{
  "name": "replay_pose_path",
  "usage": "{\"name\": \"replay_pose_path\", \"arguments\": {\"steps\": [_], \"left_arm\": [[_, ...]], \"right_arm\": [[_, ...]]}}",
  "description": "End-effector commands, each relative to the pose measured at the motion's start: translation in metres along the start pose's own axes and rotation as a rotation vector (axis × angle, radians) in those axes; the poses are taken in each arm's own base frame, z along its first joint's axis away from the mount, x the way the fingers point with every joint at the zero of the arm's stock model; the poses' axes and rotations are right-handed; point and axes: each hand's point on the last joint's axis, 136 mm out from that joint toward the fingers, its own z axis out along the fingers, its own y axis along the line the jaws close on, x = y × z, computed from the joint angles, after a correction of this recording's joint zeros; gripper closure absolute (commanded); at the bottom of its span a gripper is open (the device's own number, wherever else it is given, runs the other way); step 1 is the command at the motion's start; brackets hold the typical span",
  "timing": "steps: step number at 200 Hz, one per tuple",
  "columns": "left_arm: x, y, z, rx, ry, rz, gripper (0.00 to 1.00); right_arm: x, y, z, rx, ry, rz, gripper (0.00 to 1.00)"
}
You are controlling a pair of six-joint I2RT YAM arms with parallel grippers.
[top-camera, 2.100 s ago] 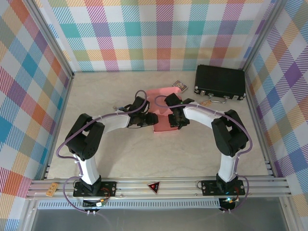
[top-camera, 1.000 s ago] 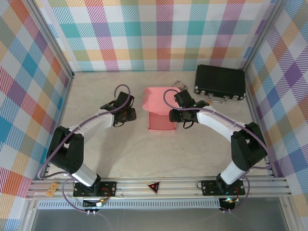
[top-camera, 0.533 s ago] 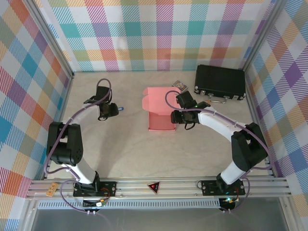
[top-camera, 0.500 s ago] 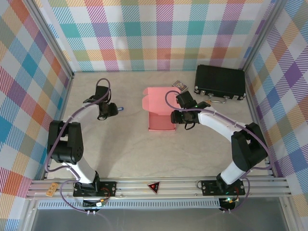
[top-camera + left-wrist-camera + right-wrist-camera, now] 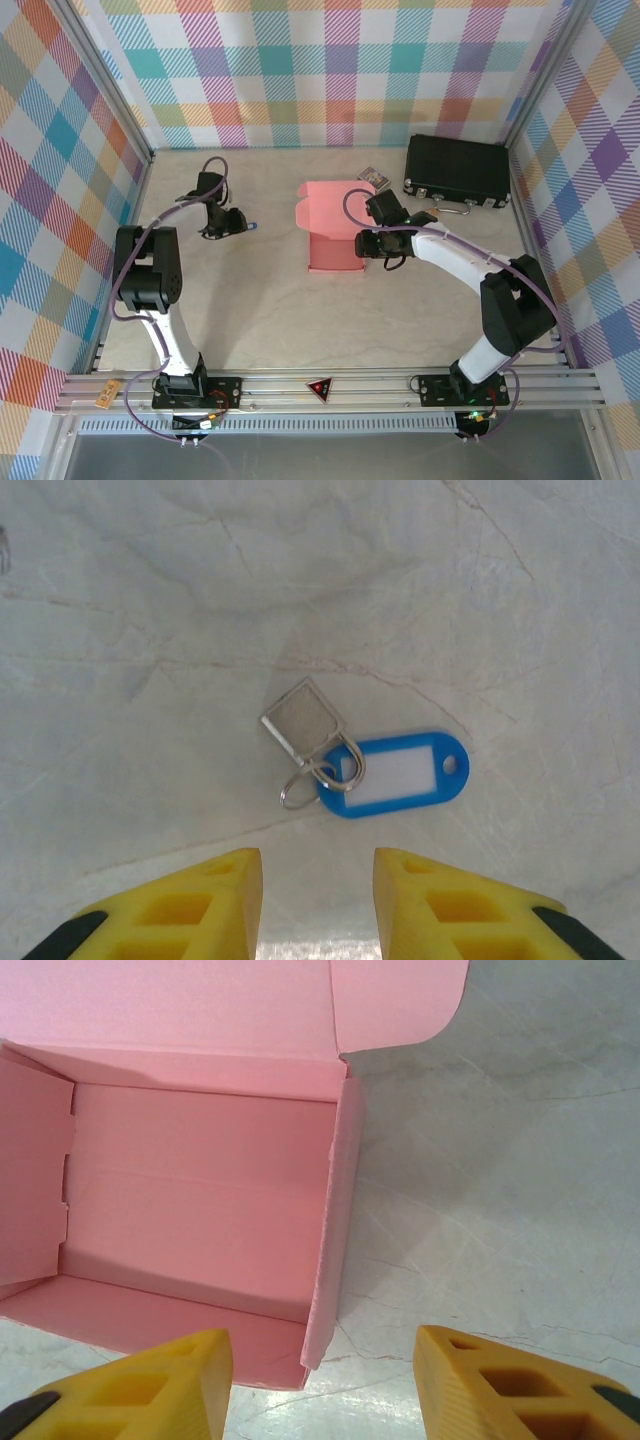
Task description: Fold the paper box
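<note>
We see paper box (image 5: 335, 255) lying front-to-back, lid prob. at far end; left gripper (image 5: 318, 865), right gripper (image 5: 322, 1345) both spread, empty.

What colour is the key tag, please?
Blue key tag with a white label; best in the left wrist view.

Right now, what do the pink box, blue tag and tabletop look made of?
pink box: thin matte paperboard, by the crisp creases and thin wall edge.
blue tag: smooth plastic, probably, with a white insert; its silvery plate looks metal.
tabletop: veined marble look, possibly printed laminate.
</note>
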Motion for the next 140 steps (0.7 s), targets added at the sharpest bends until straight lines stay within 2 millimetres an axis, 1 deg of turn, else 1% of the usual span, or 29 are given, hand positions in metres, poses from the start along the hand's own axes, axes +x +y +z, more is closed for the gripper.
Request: {"name": "replay_pose_path", "arguments": {"steps": [1,16,61,109,127,140], "left_arm": [[-0.008,0.001,-0.001,-0.006,0.008,0.018,0.66],[-0.009,0.0,0.003,-0.004,0.017,0.019,0.66],[-0.008,0.007,0.011,-0.037,0.041,0.007,0.66],[-0.006,0.006,0.018,-0.032,0.063,0.005,0.66],[-0.002,0.006,0.022,-0.026,0.08,0.003,0.7],[-0.001,0.006,0.023,-0.025,0.084,0.003,0.76]], "right_arm": [[0.008,0.0,0.004,-0.005,0.027,-0.016,0.49],[0.008,0.0,0.004,-0.006,0.031,-0.016,0.49],[0.009,-0.001,0.004,0.001,0.034,-0.018,0.49],[0.01,-0.001,0.005,-0.001,0.039,-0.018,0.49],[0.011,-0.002,0.005,0.002,0.041,-0.018,0.49],[0.011,-0.002,0.006,0.003,0.044,-0.018,0.49]]}}
